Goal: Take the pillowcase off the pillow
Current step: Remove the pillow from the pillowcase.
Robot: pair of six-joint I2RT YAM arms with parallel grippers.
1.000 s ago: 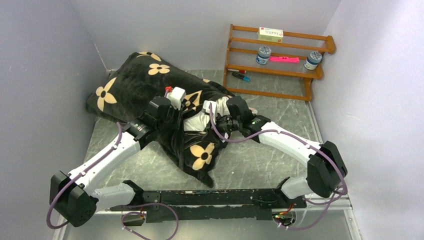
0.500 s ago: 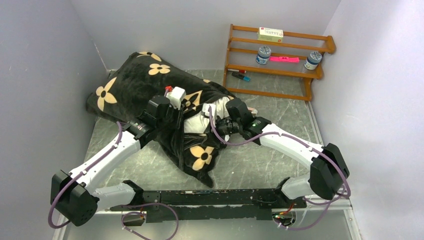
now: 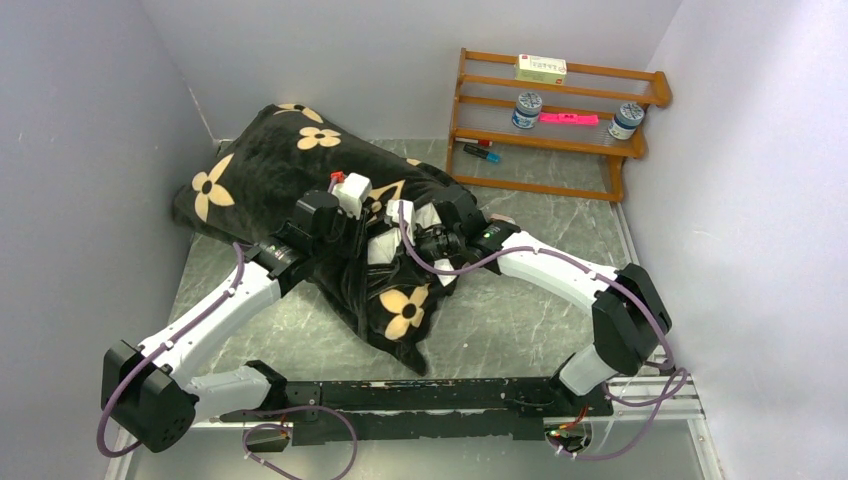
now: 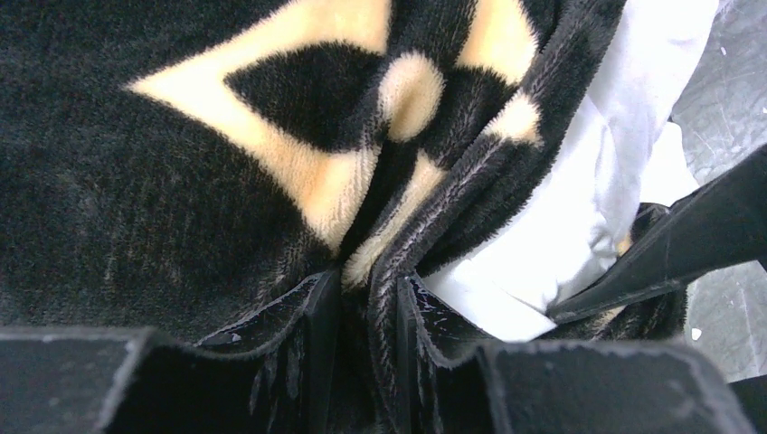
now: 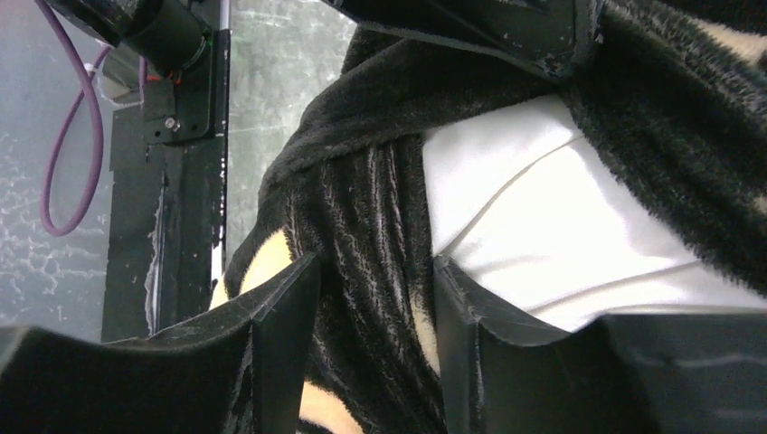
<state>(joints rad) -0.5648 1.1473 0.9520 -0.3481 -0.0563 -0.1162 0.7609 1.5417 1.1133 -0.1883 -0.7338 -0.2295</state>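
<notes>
The black plush pillowcase (image 3: 265,175) with tan flowers lies across the left and middle of the table. The white pillow (image 3: 383,248) shows at its open end. My left gripper (image 3: 355,228) is at that opening. In the left wrist view it (image 4: 368,294) is shut on the pillowcase (image 4: 181,181) hem, with the pillow (image 4: 588,199) just to the right. My right gripper (image 3: 405,245) is close beside it. In the right wrist view it (image 5: 375,307) is closing on a thick bunch of pillowcase (image 5: 380,208), and the pillow (image 5: 561,235) bulges to the right.
A wooden rack (image 3: 560,110) at the back right holds two jars, a box and a pink item. A marker (image 3: 480,152) lies in front of it. Grey walls close in on the left, back and right. The black base rail (image 3: 440,395) runs along the near edge.
My right gripper has moved slightly left, towards the left gripper and onto the pillowcase. The left gripper has stayed put on the hem.
</notes>
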